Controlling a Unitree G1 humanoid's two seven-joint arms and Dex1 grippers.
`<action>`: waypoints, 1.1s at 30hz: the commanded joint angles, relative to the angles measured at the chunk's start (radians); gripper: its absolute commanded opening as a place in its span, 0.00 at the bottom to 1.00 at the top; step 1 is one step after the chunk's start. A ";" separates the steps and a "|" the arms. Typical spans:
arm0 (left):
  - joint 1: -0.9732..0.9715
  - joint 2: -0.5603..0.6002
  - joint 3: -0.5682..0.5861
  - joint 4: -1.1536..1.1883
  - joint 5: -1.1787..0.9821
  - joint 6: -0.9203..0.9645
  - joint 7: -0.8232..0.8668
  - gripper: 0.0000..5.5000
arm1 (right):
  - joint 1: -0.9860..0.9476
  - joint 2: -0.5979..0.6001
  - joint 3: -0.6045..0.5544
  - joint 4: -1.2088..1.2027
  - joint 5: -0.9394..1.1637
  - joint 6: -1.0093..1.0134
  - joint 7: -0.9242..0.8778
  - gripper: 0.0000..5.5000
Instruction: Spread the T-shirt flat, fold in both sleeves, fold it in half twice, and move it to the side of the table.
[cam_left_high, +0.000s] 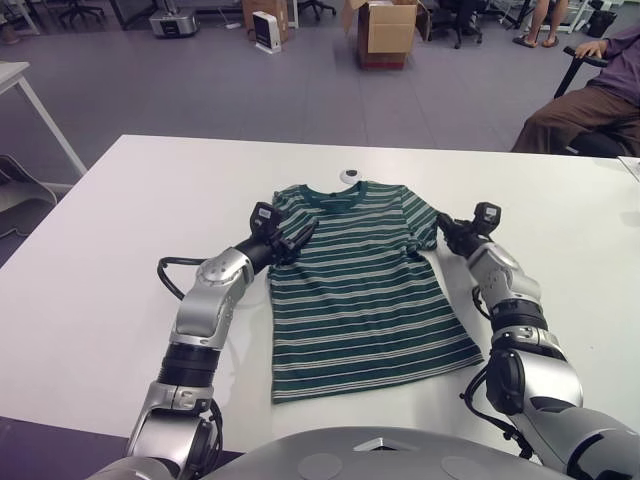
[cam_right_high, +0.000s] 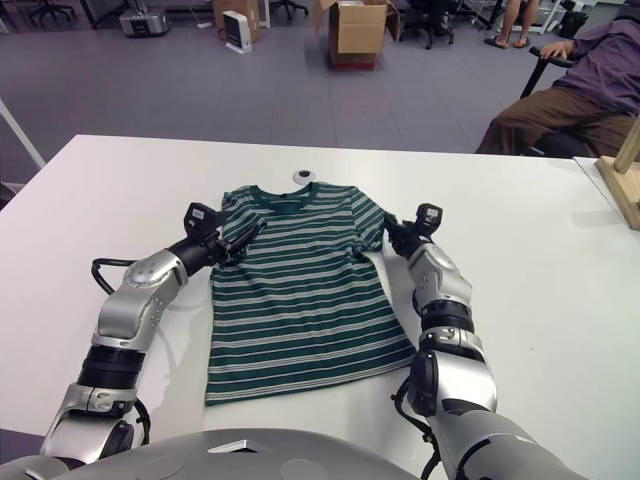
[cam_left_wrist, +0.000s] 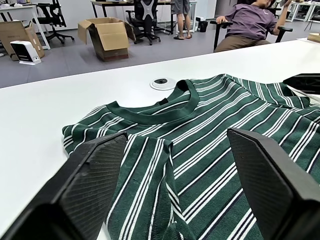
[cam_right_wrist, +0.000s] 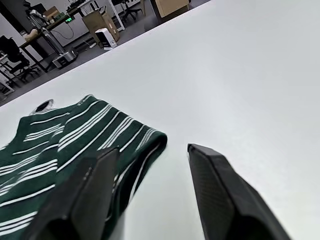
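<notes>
White tabletop (cam_left_high: 110, 230) has a green striped T-shirt (cam_left_high: 365, 300) lying flat in its middle, with the neck away from the robot. The left hand (cam_left_high: 300, 238) sits over the left sleeve (cam_left_high: 283, 207), fingers wide apart, holding nothing. The right hand (cam_left_high: 447, 229) is at the edge of the right sleeve (cam_right_wrist: 135, 140), fingers also apart, holding nothing. A small round cap (cam_left_high: 349, 176) sits just past the neck.

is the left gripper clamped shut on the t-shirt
No, the left gripper has its two fingers wide apart, with the striped T-shirt showing loose in the gap between them.
</notes>
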 joint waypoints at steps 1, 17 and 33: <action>0.007 0.012 -0.010 0.000 0.023 -0.002 0.000 0.67 | -0.030 0.006 0.012 0.050 -0.006 0.018 0.006 0.46; 0.006 0.007 -0.015 0.016 0.049 -0.008 -0.001 0.67 | -0.082 0.030 0.009 0.022 0.021 -0.052 0.037 0.00; 0.010 0.006 -0.029 0.025 0.057 -0.018 0.002 0.67 | -0.036 0.106 0.359 -0.193 -0.213 -0.054 0.118 0.00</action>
